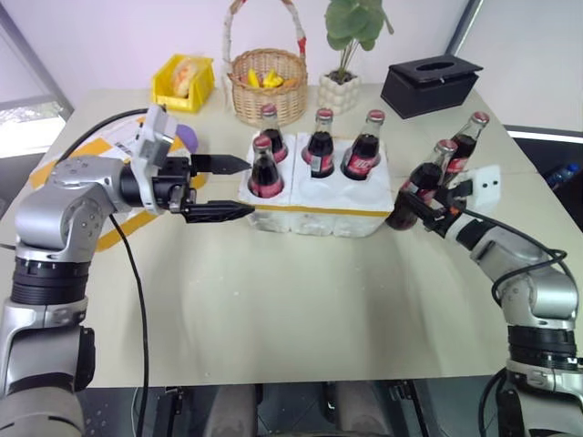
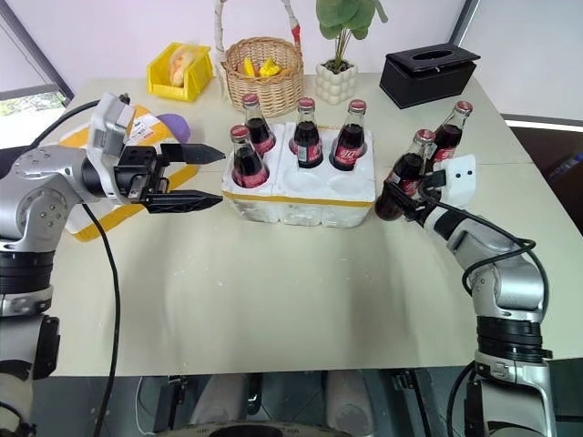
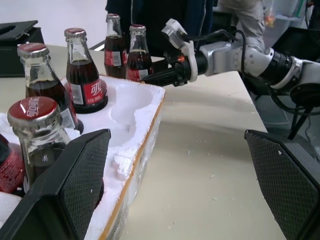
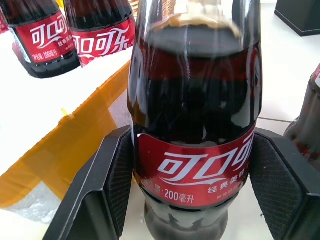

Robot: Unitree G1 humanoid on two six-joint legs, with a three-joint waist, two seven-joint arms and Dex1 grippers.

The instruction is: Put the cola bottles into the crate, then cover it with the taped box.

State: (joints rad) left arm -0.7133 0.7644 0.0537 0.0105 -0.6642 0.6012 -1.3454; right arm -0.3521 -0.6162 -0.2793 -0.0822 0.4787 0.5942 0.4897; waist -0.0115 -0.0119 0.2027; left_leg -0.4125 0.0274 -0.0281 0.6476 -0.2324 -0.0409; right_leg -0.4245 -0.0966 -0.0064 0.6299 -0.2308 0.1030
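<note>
On the beige table [image 1: 301,300] the crate [image 1: 314,205] holds four bottles, the right gripper [image 1: 421,208] is clenched on a fifth bottle [image 1: 414,193] just beside it, the left gripper [image 1: 220,188] waits released, so next comes lifting it over a free well.

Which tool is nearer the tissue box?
Right. The right tool, shut on a cola bottle beside the crate, sits closer to the tissue box. The left tool hangs open at the crate's left side.
</note>
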